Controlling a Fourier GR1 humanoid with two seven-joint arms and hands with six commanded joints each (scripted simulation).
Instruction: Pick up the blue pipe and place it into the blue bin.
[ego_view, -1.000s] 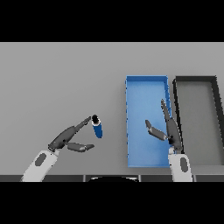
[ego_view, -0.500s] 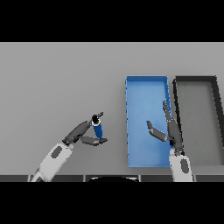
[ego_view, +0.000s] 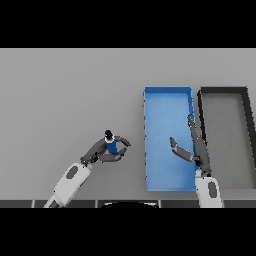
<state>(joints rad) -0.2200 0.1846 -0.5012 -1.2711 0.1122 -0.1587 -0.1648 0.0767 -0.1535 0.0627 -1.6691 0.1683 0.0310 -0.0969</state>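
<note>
One short blue plastic pipe, upright w/ dark cap, is clamped in your left hand, well left of the blue rectangular bin; right hand hovers splayed over bin.

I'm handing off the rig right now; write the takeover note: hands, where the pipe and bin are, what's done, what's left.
Left hand: fingers and thumb curled round the short blue pipe with the dark end, at the table's centre-left; I cannot tell whether it is lifted.
Right hand: open, fingers straight, idle over the right side of the rectangular blue bin.
Dark grey bin sits just right of the blue one; not part of the job.
Done: pipe grasped.
Left: lift, carry it right to the blue bin, release inside. Probably move the right hand clear first.
</note>
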